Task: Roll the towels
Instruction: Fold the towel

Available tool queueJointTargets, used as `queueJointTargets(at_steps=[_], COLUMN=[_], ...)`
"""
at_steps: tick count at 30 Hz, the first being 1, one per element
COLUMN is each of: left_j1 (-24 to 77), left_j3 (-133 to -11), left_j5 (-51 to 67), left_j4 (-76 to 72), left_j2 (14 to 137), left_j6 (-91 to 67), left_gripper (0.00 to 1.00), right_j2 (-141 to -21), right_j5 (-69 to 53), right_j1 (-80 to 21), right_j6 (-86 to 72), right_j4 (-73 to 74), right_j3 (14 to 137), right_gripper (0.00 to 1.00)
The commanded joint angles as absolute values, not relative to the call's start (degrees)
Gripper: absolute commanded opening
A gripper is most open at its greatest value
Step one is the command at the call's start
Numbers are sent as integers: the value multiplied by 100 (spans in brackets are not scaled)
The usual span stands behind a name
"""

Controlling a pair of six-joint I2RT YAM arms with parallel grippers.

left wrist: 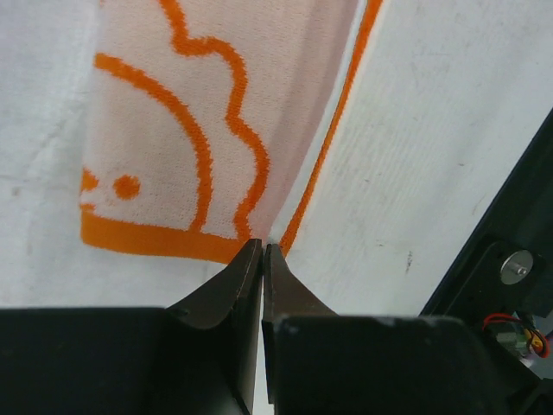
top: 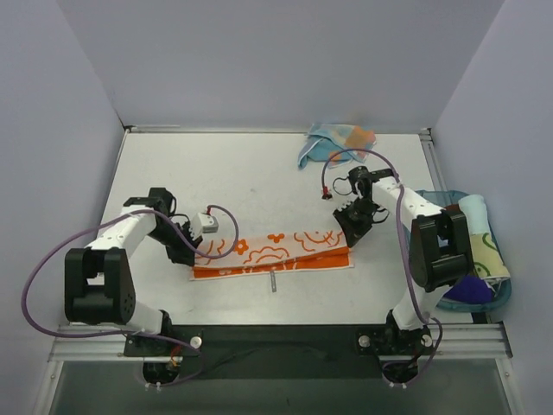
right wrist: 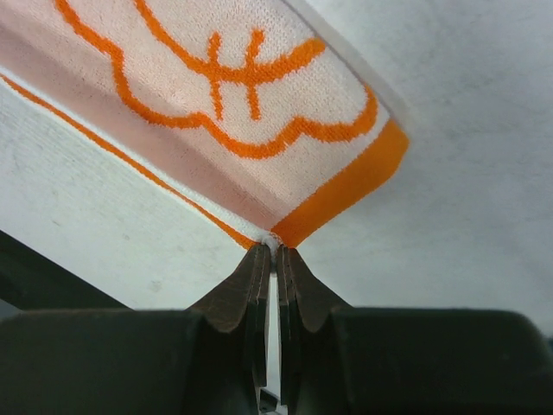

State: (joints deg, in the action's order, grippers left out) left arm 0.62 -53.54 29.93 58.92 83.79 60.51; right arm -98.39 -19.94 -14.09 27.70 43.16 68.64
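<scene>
Top view: a white terry hand towel with orange cloud prints (top: 272,251), folded into a long narrow strip, lies in the lower middle of the frame. Its long axis runs left to right, a little higher at the right end. The left gripper (top: 192,251) sits at the strip's left end and the right gripper (top: 350,229) at its right end, each arm nearest its own end. A light blue towel with orange patches (top: 335,143) lies crumpled at upper right, well apart from both. Left wrist view: the white towel (left wrist: 173,130) extends up and away from the left gripper (left wrist: 262,252). The jaws are all but closed, a mere slit between them, tips pinching the orange-bordered corner. Right wrist view: the white towel (right wrist: 242,112) runs off to upper left from the right gripper (right wrist: 276,251), whose jaws are pressed together on the orange-hemmed corner. Judgement: the strip is pinned at both ends along its length, so a roll would have to travel across the strip's narrow width.
</scene>
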Motion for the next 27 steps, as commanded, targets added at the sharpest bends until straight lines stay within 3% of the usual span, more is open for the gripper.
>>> queueJointTargets(at_steps=[1,16,27], left_j1=[263,281,290], left_j3=[-5116,-5071,-5203], left_j5=[2866,2742,2830], left_j4=[5600,5036,5194], left_j2=[8621,9167,9097], left_j6=[5977,5643,5607], left_gripper=[0,0,0], right_j2=[-10107,-10547,-9782], right_j5=[-2030,-1688,-1925], right_j1=[-1538,-1451,-1433], right_j6=[2751,2628,2794], right_j4=[4378,4174,4895], right_j3=[6680,6959,7050], right_gripper=[0,0,0])
